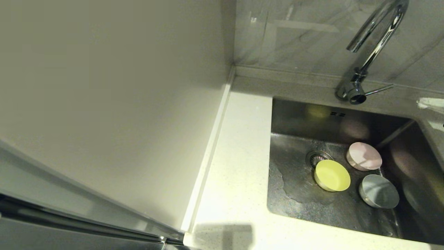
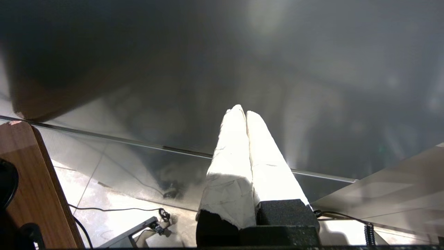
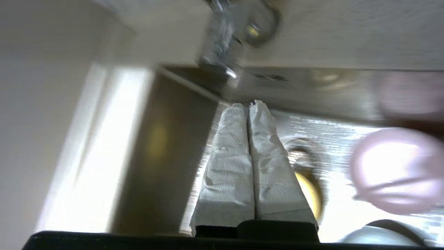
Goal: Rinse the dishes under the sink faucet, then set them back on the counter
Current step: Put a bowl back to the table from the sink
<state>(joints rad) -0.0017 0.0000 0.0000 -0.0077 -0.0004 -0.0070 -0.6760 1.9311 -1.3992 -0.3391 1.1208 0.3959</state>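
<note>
The right gripper point(image 3: 248, 104) hangs above the sink point(image 1: 298, 118) with its two white-wrapped fingers point(image 3: 229, 166) pressed flat together and nothing between them. Directly below its fingers lies the yellow bowl point(image 3: 310, 194), partly hidden by them, with the round drain strainer point(image 3: 300, 154) just beyond it. Off to one side of the gripper sits the pale pink bowl point(image 3: 395, 170), and the grey-blue bowl point(image 3: 378, 236) shows at the picture's edge, nearer the wrist. Past the fingertips stands the base of the chrome faucet point(image 3: 225, 52), on the white speckled counter point(image 1: 239, 163). The left gripper point(image 2: 245, 113) is parked away from the sink, fingers likewise closed and empty, above a tiled floor point(image 2: 114, 187).
</note>
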